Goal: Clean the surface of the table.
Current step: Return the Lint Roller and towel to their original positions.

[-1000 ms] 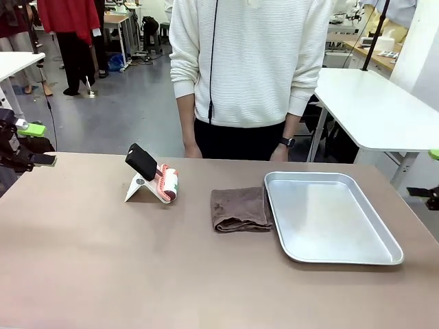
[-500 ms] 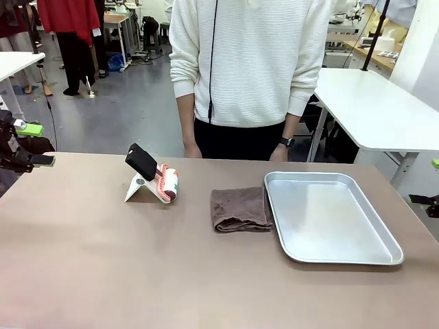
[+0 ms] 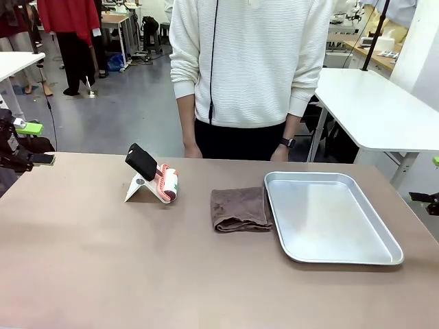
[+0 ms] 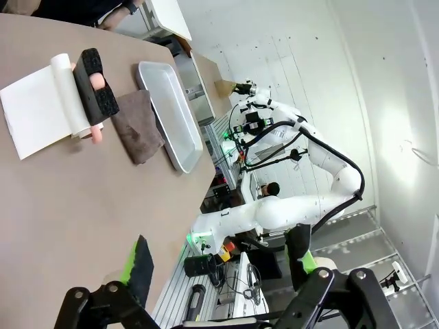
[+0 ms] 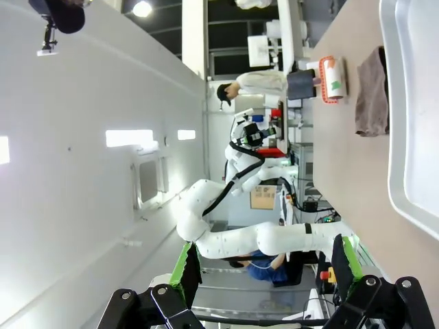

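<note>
1. Front view: the counter spans the foreground; left fingers and right fingers hang wide apart, empty, off its side edges.
2. Left wrist view: counter lies beyond spread fingers.
3. Right wrist view: counter lies past spread fingers.

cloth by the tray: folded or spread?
Folded: the brown cloth lies as a compact layered bundle against the tray edge.
</note>
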`<act>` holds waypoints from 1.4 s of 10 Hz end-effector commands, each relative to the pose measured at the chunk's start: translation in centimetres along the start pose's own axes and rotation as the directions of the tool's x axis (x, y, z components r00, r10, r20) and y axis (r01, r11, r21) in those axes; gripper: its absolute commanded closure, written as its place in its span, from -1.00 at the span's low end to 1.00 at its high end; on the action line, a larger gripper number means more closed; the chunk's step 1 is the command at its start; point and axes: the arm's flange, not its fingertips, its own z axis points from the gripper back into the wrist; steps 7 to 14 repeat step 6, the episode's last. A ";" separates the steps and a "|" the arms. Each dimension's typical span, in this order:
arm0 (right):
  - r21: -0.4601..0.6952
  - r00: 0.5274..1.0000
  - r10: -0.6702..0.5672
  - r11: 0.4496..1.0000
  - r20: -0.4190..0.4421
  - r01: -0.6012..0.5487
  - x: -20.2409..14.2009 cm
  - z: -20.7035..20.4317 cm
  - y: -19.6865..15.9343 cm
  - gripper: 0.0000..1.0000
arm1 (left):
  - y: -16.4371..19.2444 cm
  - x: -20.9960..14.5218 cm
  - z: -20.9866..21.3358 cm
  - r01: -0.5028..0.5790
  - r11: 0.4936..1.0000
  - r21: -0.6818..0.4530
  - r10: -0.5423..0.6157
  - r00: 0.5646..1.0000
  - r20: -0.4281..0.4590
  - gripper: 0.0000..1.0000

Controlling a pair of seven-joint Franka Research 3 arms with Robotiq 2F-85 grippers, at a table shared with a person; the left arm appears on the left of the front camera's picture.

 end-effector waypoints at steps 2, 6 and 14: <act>0.002 1.000 -0.023 1.000 -0.001 0.023 -0.5 -0.1 0.5 -1.00 | -0.2 -0.3 -0.1 0.011 1.000 -0.008 -0.011 1.000 0.005 -1.00; 0.002 1.000 -0.023 1.000 -0.001 0.023 -0.5 -0.1 0.5 -1.00 | -0.2 -0.3 -0.1 0.011 1.000 -0.008 -0.011 1.000 0.005 -1.00; 0.002 1.000 -0.023 1.000 -0.001 0.023 -0.5 -0.1 0.5 -1.00 | -0.2 -0.3 -0.1 0.011 1.000 -0.008 -0.011 1.000 0.005 -1.00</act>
